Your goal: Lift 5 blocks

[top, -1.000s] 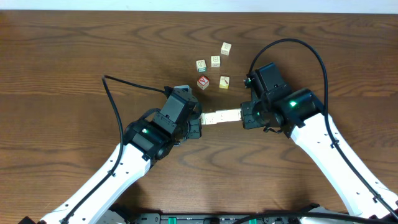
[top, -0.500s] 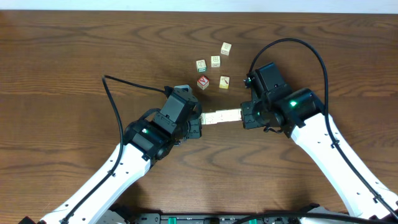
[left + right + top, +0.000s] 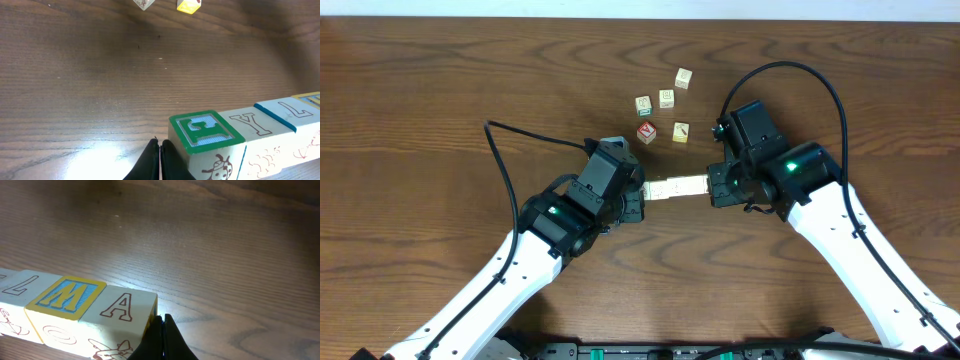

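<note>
A straight row of several cream lettered blocks (image 3: 675, 186) spans the gap between my two grippers. In the left wrist view its near end is a green-framed E block (image 3: 205, 131), followed by a Y block (image 3: 255, 124). The right wrist view shows the other end, an A block (image 3: 120, 307) beside a yellow-and-blue M block (image 3: 65, 295). My left gripper (image 3: 638, 195) (image 3: 160, 150) is shut, its fingers pressed sideways against the E block. Shut as well, my right gripper (image 3: 712, 184) (image 3: 163, 325) presses against the A block. The row does not touch the table.
Loose blocks lie behind the row: a red-faced cube (image 3: 646, 131), a cream cube (image 3: 680, 132) to its right, and three more cream ones (image 3: 666, 98) farther back. Black cables arch over both arms. Dark wooden table (image 3: 440, 90) stretches all around.
</note>
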You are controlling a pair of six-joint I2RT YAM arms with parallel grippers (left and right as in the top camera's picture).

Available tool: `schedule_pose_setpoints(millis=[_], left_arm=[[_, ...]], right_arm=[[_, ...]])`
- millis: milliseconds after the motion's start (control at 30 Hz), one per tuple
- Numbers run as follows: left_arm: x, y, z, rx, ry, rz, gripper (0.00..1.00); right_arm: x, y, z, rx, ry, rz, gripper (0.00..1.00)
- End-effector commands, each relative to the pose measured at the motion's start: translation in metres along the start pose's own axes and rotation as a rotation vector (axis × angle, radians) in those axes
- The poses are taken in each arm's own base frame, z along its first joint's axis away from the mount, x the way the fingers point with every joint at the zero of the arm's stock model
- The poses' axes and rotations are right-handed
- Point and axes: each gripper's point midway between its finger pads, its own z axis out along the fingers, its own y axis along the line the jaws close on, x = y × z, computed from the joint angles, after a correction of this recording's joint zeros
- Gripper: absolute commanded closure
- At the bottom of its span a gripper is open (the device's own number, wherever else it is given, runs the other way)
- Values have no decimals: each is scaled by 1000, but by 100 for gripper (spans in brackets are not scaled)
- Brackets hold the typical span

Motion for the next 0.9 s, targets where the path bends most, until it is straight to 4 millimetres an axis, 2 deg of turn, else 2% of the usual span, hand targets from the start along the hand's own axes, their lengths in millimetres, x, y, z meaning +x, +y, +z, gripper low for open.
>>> schedule_pose_setpoints(millis=[0,867], left_arm=[[-18,-89,-46,347,-18,70,93],[-21,-91,-53,348,-21,72,93]], right_arm=[[24,91,-20,-399,104,-103,99],[25,91,-23,-397,109,-102,99]])
